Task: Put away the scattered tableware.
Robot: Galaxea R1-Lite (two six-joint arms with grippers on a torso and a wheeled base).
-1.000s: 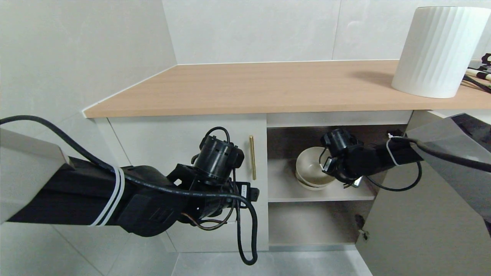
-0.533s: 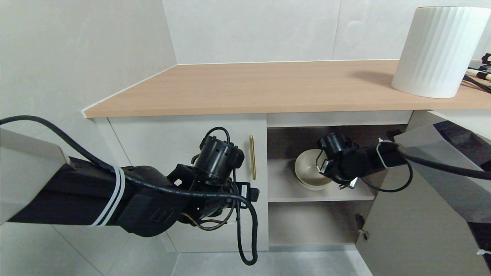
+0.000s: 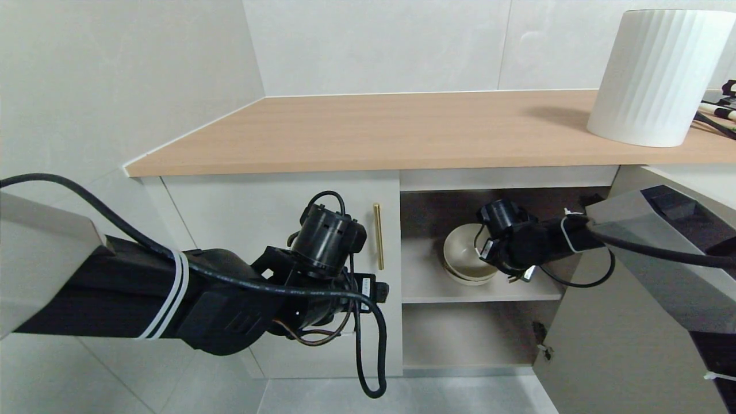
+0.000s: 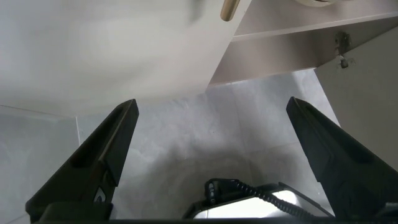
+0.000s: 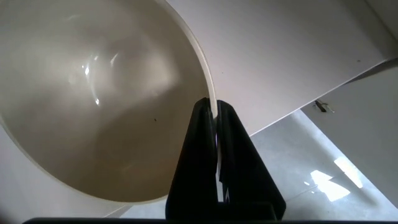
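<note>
While the right arm reaches into the open cupboard under the counter (image 3: 402,132), its right gripper (image 5: 216,115) is pinched narrow on the rim of a cream bowl (image 3: 467,259), one finger inside the rim and the other outside. The bowl sits over the upper shelf (image 3: 422,284), toward that shelf's middle, tipped so its hollow faces out into the room. A paler edge shows just under it, and I cannot tell whether that is a second bowl or the bowl's own foot. From the right wrist the bowl's smooth inside (image 5: 93,93) lies close, with the shelf's front edge and the grey floor beyond. The cupboard's right door (image 3: 604,322) stands swung open, while the left door (image 3: 276,218) is closed, its brass handle (image 3: 378,236) upright beside the opening. The left arm hangs low in front of that closed door, and the left gripper (image 4: 211,115) is spread wide with nothing between its fingers, the floor tiles (image 4: 205,149) beneath it. Up on the counter, far to the right, stands a tall white ribbed container (image 3: 655,75), well apart from the bowl.
</note>
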